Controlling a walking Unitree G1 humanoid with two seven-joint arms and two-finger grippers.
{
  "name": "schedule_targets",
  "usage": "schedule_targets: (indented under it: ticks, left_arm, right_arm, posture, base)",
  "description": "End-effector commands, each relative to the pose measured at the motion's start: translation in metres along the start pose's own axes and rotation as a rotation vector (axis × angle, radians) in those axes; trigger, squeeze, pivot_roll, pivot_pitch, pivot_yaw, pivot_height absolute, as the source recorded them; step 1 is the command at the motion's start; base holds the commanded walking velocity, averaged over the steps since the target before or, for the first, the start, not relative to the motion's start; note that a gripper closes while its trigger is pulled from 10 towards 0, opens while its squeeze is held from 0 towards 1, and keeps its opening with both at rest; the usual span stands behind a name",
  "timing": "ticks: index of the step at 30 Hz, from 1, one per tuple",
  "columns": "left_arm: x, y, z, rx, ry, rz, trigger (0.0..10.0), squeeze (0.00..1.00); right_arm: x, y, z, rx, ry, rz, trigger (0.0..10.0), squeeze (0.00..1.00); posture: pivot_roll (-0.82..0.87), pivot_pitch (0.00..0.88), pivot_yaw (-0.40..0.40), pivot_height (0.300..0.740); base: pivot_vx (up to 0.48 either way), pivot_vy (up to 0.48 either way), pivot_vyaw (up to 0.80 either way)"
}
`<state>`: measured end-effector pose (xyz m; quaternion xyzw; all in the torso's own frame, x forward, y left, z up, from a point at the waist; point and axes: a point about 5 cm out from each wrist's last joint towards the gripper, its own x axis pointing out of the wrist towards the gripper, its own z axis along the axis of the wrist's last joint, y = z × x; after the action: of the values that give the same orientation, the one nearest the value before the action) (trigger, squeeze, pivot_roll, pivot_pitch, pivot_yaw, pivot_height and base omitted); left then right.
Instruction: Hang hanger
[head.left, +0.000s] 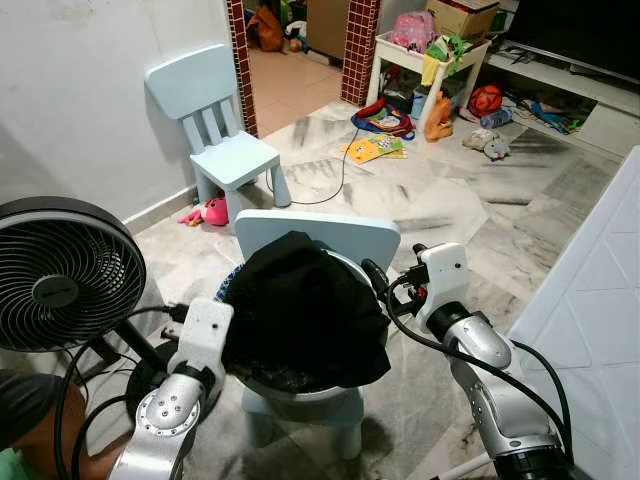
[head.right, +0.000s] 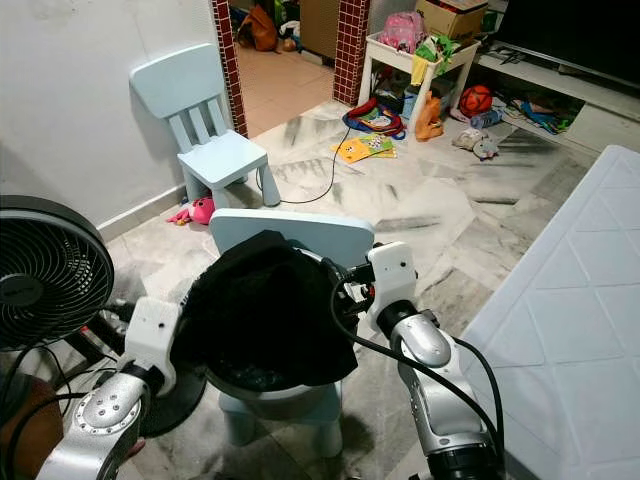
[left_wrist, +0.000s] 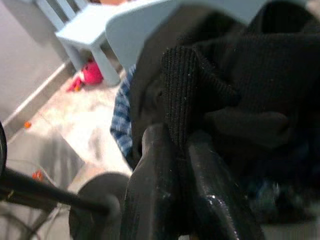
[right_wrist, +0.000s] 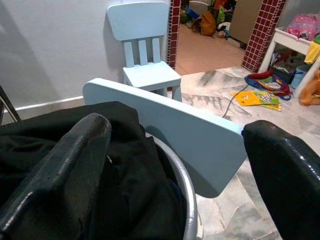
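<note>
A black garment (head.left: 300, 310) is heaped in a metal basin (head.left: 300, 393). The basin stands on a small light-blue chair (head.left: 330, 232) right in front of me. At the heap's left side, my left gripper (left_wrist: 172, 137) is shut on a ribbed edge of the black garment (left_wrist: 200, 75). My right gripper (right_wrist: 177, 127) is open at the basin's right rim (right_wrist: 182, 180), next to the chair's backrest (right_wrist: 190, 130). One of its fingers (right_wrist: 65, 165) lies over the cloth and the other finger (right_wrist: 285, 170) is outside the backrest. A blue checked cloth (left_wrist: 121, 120) peeks out under the black one.
A black floor fan (head.left: 60, 275) stands close on my left, with cables on the floor. A second light-blue chair (head.left: 215, 130) is by the wall near the doorway. A white mattress (head.left: 600, 300) borders the right. Toys and books (head.left: 375, 148) litter the marble floor beyond.
</note>
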<state>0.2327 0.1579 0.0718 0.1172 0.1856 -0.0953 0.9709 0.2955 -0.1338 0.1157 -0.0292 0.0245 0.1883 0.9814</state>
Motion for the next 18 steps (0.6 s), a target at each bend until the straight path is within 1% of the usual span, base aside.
schedule_targets:
  ticks: [1,2,3,5,7,9,18]
  left_arm:
    - [-0.0004,-0.0006,-0.0064,0.014,0.044,-0.018,10.0,0.95]
    - [-0.0004,-0.0006,-0.0064,0.014,0.044,-0.018,10.0,0.95]
    - [0.0002,-0.0008,-0.0064,0.010,0.049,-0.029,10.0,1.00]
    - [0.0006,-0.0016,-0.0055,0.009,0.053,-0.048,10.0,1.00]
    - [0.0006,-0.0007,-0.0044,0.029,0.061,-0.045,10.0,1.00]
    - [0.0015,0.0003,-0.0039,0.038,0.066,-0.053,10.0,0.00]
    - [0.0036,0.0011,-0.0031,0.054,0.075,-0.070,10.0,0.00]
  right_arm:
    - [-0.0004,-0.0022,-0.0010,-0.008,0.001,-0.006,10.0,0.00]
    - [-0.0004,-0.0022,-0.0010,-0.008,0.001,-0.006,10.0,0.00]
    - [-0.0005,-0.0027,-0.0012,-0.009,0.003,-0.007,10.0,0.00]
    - [-0.0006,-0.0027,-0.0011,-0.010,0.003,-0.007,10.0,0.00]
    - [-0.0009,-0.0023,-0.0010,-0.010,0.002,-0.007,10.0,0.00]
    - [-0.0013,-0.0024,-0.0009,-0.011,0.003,-0.007,10.0,0.00]
    - [-0.0009,-0.0033,-0.0005,-0.014,0.002,-0.009,10.0,0.00]
  posture:
    - [0.00,0.046,-0.012,0.740]
    - [0.00,0.046,-0.012,0.740]
    - [0.00,0.047,-0.011,0.740]
    - [0.00,0.047,-0.011,0.740]
    - [0.00,0.047,-0.011,0.740]
    - [-0.01,0.047,-0.009,0.740]
    - [-0.01,0.046,-0.010,0.740]
  base:
    - [0.000,0.000,0.00]
    - [0.000,0.000,0.00]
    - [0.000,0.000,0.00]
    - [0.000,0.000,0.00]
    - [0.000,0.000,0.00]
    - [0.000,0.000,0.00]
    - [0.000,0.000,0.00]
